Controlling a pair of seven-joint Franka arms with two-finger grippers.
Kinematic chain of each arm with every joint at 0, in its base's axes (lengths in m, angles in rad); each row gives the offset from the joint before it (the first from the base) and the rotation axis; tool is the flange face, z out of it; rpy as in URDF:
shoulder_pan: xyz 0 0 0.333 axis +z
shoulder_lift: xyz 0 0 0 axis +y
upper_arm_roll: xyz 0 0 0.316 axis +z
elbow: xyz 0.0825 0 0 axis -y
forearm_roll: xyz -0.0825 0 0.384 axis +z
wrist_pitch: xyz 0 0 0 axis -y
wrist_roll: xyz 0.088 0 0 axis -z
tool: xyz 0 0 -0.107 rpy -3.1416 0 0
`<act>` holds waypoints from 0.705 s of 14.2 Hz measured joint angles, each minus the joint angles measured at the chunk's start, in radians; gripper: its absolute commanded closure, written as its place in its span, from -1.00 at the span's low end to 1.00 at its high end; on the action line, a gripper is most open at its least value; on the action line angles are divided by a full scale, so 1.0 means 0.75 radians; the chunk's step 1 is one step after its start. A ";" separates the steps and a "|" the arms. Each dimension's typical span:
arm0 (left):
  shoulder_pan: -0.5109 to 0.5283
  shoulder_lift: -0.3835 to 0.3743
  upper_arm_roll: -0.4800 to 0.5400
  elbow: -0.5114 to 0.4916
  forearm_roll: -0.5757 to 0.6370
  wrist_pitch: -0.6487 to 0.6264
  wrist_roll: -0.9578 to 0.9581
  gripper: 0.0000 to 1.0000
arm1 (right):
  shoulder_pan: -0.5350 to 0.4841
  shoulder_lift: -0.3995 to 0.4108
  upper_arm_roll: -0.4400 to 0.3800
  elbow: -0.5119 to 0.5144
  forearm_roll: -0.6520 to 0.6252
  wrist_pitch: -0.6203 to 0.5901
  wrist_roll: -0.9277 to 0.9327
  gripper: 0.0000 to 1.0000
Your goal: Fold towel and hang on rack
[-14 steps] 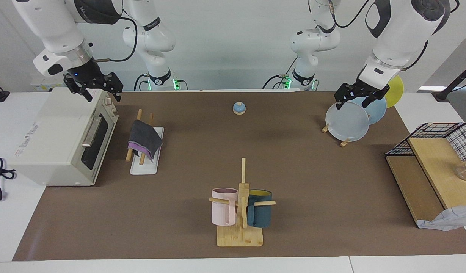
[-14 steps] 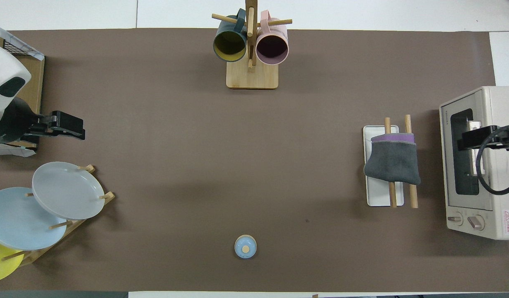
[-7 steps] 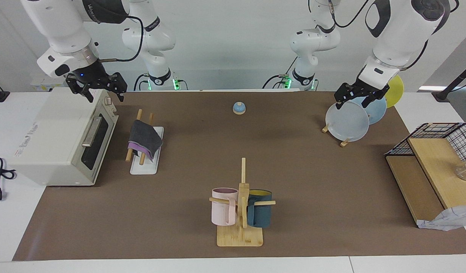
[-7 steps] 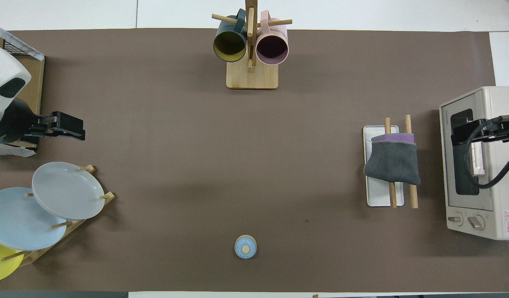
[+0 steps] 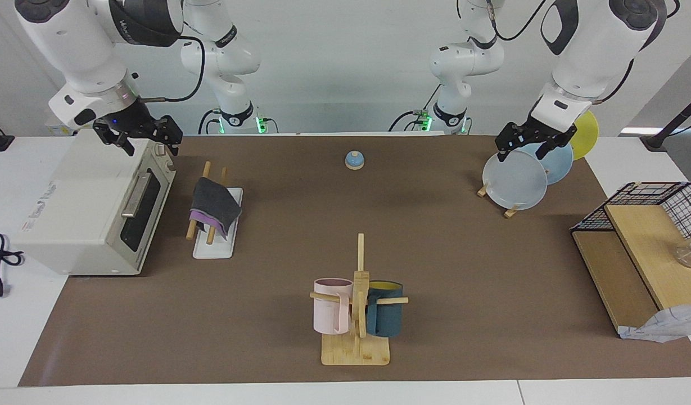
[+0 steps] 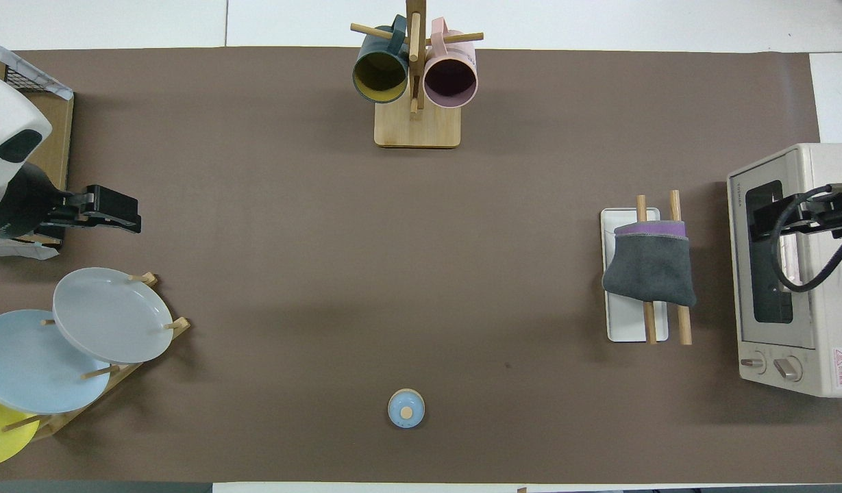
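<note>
The towel (image 5: 215,207) is folded, dark grey outward with a purple edge showing, and hangs over both wooden rods of the rack (image 5: 213,247), beside the toaster oven. In the overhead view the towel (image 6: 650,267) covers the middle of the rods over the rack's white base (image 6: 626,329). My right gripper (image 5: 148,143) is open and empty, up in the air over the oven's top front corner; in the overhead view it (image 6: 763,220) is over the oven door. My left gripper (image 5: 524,153) is open and empty over the plates and waits; it also shows in the overhead view (image 6: 129,218).
A toaster oven (image 5: 86,202) stands at the right arm's end. A bamboo mug tree (image 5: 356,304) with pink and teal mugs stands farthest from the robots. A plate stand (image 5: 514,180), a blue bell (image 5: 354,160), a wooden shelf with wire basket (image 5: 649,225) and a patterned cloth (image 5: 665,326) are also there.
My right gripper has barely moved and is still over the oven, away from the rack. The towel, the rack and my left gripper have not moved.
</note>
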 measured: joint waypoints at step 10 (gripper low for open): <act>0.000 0.000 0.000 0.000 0.000 0.000 0.000 -1.00 | 0.000 0.001 -0.002 0.010 -0.056 -0.002 0.000 -1.00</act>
